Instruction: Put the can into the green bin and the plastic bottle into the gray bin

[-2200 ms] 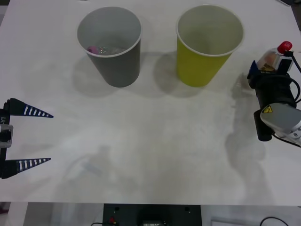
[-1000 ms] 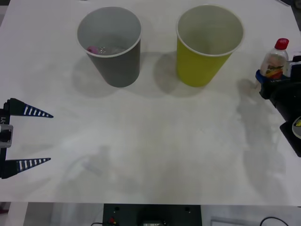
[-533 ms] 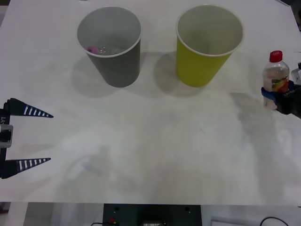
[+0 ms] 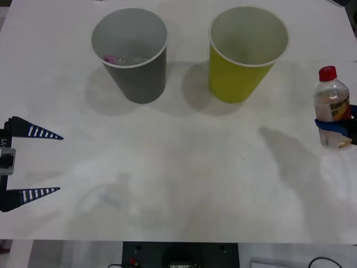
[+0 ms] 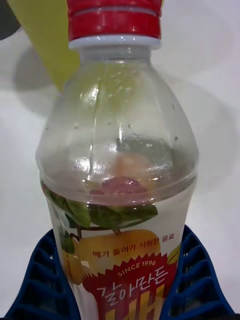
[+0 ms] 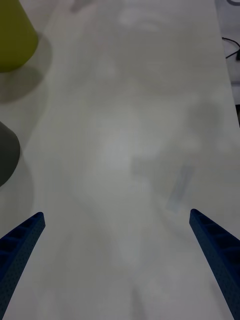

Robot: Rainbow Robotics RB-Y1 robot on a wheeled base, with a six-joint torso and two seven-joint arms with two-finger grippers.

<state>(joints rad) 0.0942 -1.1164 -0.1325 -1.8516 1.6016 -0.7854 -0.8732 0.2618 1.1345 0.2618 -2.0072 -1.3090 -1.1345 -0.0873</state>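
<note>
1. The right gripper (image 4: 338, 127) has its jaws clamped on the plastic bottle (image 4: 332, 106), upright between them.
2. The green bin (image 4: 247, 51) stands near that gripper.
3. The left gripper (image 4: 42, 163) waits, jaws apart, over the tabletop (image 4: 184, 173).

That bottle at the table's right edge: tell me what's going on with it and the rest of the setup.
The right pincer is shut on the plastic bottle, holding it upright at the table's right edge, beside the green bin. The gray bin stands left of the green one, with something small and pink already inside. The left pincer waits open at the table's left edge.
</note>
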